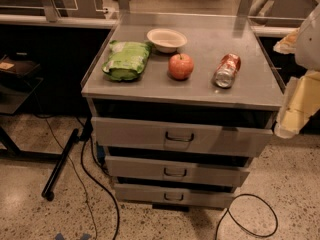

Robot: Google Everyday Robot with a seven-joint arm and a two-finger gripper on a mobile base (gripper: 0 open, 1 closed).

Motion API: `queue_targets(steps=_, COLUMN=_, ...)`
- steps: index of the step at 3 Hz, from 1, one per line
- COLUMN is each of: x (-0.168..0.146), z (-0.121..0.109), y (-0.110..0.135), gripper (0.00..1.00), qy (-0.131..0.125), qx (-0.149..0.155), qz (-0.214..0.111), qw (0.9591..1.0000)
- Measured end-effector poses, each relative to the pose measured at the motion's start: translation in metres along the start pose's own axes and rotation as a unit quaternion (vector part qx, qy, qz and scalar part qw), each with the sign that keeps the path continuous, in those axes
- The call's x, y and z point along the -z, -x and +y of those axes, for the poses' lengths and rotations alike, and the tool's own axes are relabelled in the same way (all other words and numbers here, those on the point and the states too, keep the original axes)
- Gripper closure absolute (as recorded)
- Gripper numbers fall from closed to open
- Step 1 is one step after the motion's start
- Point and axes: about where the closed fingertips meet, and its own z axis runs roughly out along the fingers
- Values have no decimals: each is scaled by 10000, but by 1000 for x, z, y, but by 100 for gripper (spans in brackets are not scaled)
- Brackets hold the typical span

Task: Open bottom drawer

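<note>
The bottom drawer (172, 196) is the lowest and shortest of three grey metal drawer fronts in the cabinet. It has a small dark loop handle (173, 197) at its centre. A dark gap shows above its front. The mid-sized drawer (176, 171) and the tallest top drawer (181, 137) stand above it, each with a dark gap over its front. My gripper (289, 121) hangs at the right edge of the view, beside the cabinet's top right corner. It is well above and to the right of the bottom drawer and touches nothing.
On the cabinet top (250, 91) lie a green bag (126, 60), a white bowl (166, 38), a red apple (181, 66) and a tipped can (227, 70). Black cables (95, 179) and a black pole (60, 166) lie on the floor left; a cable loop (250, 216) lies right.
</note>
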Motion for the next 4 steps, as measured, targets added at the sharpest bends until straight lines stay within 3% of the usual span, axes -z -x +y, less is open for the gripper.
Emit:
queue_targets(steps=1, x=-1, z=1, y=-1, gripper=0, qy=1, qx=-6, qz=5, qw=10000)
queue_targets(steps=2, x=-24, z=18, y=-13, gripper=0, qy=32, qx=-116, qz=101, qw=9999)
queue_targets(steps=4, x=-123, z=68, y=-53, gripper=0, qy=335, qx=-260, qz=109, qw=9990)
